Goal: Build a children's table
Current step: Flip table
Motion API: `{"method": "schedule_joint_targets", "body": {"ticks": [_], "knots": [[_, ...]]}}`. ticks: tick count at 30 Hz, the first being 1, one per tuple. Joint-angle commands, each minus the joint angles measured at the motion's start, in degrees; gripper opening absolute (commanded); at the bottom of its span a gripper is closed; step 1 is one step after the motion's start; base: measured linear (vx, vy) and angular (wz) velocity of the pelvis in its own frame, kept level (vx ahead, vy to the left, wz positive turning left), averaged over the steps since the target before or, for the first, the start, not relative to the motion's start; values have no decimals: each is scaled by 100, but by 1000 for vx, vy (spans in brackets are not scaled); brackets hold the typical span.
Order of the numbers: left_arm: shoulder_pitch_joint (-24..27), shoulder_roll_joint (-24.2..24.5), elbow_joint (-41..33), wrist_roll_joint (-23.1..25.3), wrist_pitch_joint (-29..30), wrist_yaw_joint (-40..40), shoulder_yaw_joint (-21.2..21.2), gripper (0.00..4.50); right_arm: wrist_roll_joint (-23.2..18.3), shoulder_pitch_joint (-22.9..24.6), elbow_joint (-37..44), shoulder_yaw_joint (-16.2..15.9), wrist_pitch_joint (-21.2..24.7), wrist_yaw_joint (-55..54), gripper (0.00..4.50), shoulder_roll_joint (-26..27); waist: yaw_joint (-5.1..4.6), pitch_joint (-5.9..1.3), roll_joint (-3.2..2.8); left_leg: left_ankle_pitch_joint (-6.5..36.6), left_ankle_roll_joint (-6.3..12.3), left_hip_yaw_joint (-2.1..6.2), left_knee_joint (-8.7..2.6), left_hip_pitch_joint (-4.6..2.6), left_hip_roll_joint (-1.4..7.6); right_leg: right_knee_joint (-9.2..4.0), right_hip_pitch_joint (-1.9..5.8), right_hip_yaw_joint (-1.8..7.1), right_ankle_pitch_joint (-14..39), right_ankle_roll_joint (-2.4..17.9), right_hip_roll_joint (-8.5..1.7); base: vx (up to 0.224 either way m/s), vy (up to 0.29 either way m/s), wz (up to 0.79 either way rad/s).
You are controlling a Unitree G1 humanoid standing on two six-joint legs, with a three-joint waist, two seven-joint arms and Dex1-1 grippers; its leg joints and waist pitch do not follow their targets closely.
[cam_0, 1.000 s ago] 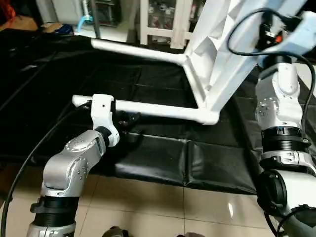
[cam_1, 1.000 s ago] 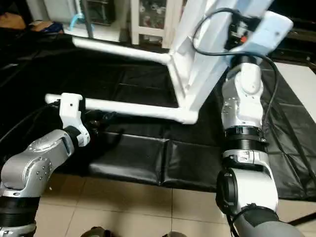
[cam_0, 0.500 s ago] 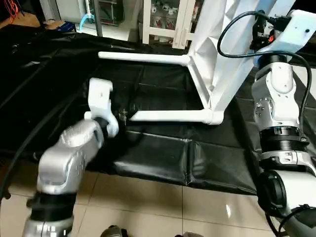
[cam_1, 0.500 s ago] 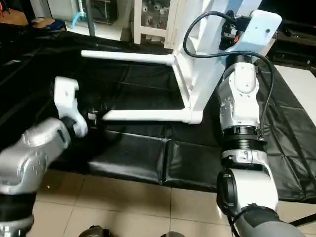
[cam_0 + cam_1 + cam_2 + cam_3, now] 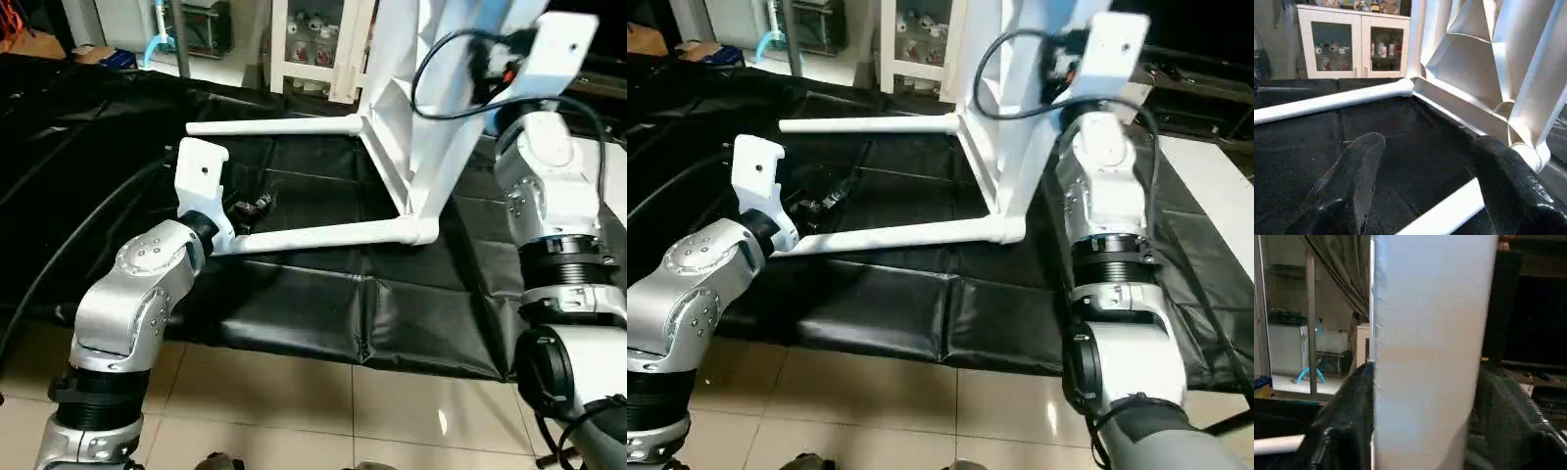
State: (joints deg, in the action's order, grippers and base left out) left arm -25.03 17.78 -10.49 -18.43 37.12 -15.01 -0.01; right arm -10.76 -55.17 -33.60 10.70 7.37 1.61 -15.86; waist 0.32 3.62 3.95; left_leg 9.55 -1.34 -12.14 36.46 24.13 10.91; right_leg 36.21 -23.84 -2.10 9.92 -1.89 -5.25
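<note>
The left gripper (image 5: 1427, 142) is holding its two black fingers (image 5: 1352, 191) spread wide apart, and they are above the nearer leg (image 5: 323, 233) of the children's table (image 5: 431, 127) close to that leg's free end. The white tube is passing below and behind the right-hand finger, and whether it is touching either finger I cannot tell. The right gripper (image 5: 1422, 372) is reaching up to the raised edge of the table's top panel, and its fingers (image 5: 1342, 421) are lying flush against both faces of that white panel, gripping it between them. The table is standing on its side, with the ribbed underside facing toward the robot's left and the panel leaning away to the right. The nearer leg is lying low along the black padded mat (image 5: 313, 313), running out from the lowest corner socket. The farther leg (image 5: 274, 125) is running out level from the next socket, low along the mat. The left forearm (image 5: 137, 294) is coming in from the tiled floor (image 5: 294, 411) side. The right forearm (image 5: 549, 186) is rising steeply beside the panel, with a black cable (image 5: 460, 88) looping over its wrist. Beyond the mat a white cabinet (image 5: 1352, 46) with glass doors is standing.
</note>
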Motion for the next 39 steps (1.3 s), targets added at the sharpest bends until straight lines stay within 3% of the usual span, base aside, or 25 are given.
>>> {"method": "schedule_joint_targets", "body": {"ticks": [1, 7, 10, 13, 15, 19, 21, 27, 28, 31, 34, 39], "knots": [[-69, 42, -98, 74, -70, -86, -99, 325, -39, 63, 273, 2, 258, 14, 333, -23, -18, -469, -31, 1522, -494, 124, -441, -242, 156, -393, 140, 132, 1313, 718, -132, 0, 0, 0], [-50, 92, -216, 35, -64, -303, -247, 325, -204, 157, 479, 8, 697, 225, 333, -42, -14, -484, -35, 1265, -416, 110, -427, -248, 157, -364, 157, 135, 1026, 806, -133, 0, 0, 0], [39, 10, -427, -150, -96, -540, -354, 325, -484, 195, 418, 17, 1207, 800, 333, -181, -8, -480, -38, 1268, -399, 113, -431, -250, 167, -361, 163, 134, 985, 848, -136, 0, 0, 0], [80, -84, -408, -78, -139, -438, -394, 325, -452, 260, 387, -66, 1239, 1033, 333, -276, 1, -474, -9, 1271, -400, 107, -434, -238, 172, -361, 169, 137, 1021, 876, -147, 0, 0, 0], [170, -289, -173, 266, -369, -21, -429, 325, -412, 412, 338, -120, 1140, 1286, 333, -367, 8, -461, -45, 1376, -397, 110, -431, -242, 181, -405, 172, 146, 1106, 819, -152, 0, 0, 0], [206, -438, 100, 612, -479, 457, -407, 325, -347, 547, 279, -114, 896, 1318, 333, -346, -19, -470, -37, 1508, -441, 131, -439, -231, 180, -432, 158, 137, 1367, 741, -151, 0, 0, 0], [219, -544, 224, 798, -644, 758, -361, 325, -363, 597, 175, -86, 699, 1438, 333, -330, -11, -478, -62, 1562, -455, 139, -438, -245, 176, -432, 154, 131, 1403, 757, -153, 0, 0, 0], [320, -723, 439, 1083, -1381, 1142, -237, 325, -446, 667, -210, -44, 244, 1985, 333, -343, -11, -479, -49, 1721, -351, 144, -438, -247, 190, -469, 141, 122, 1359, 868, -156, 0, 0, 0], [333, -779, 479, 1300, -1667, 1366, -257, 325, -482, 669, -374, -23, 110, 2159, 333, -353, -12, -483, -41, 1677, -317, 149, -438, -229, 186, -454, 162, 120, 1303, 881, -156, 0, 0, 0], [326, -829, 428, 1504, -1626, 1618, -297, 325, -496, 643, -517, 6, 57, 2192, 333, -363, 0, -483, -33, 1586, -249, 147, -436, -235, 202, -439, 164, 117, 1233, 947, -171, 0, 0, 0], [281, -770, 222, 1208, -1101, 1197, -356, 325, -398, 537, -781, 53, -20, 1895, 333, -391, 8, -482, -22, 1505, -237, 136, -425, -239, 194, -431, 151, 115, 1260, 997, -171, 0, 0, 0], [288, -654, 213, 1170, -1377, 839, -439, 325, -352, 313, -1098, 104, -221, 1784, 333, -371, 10, -481, -46, 1659, -297, 142, -433, -246, 192, -436, 131, 105, 1328, 1001, -164, 0, 0, 0]]}}
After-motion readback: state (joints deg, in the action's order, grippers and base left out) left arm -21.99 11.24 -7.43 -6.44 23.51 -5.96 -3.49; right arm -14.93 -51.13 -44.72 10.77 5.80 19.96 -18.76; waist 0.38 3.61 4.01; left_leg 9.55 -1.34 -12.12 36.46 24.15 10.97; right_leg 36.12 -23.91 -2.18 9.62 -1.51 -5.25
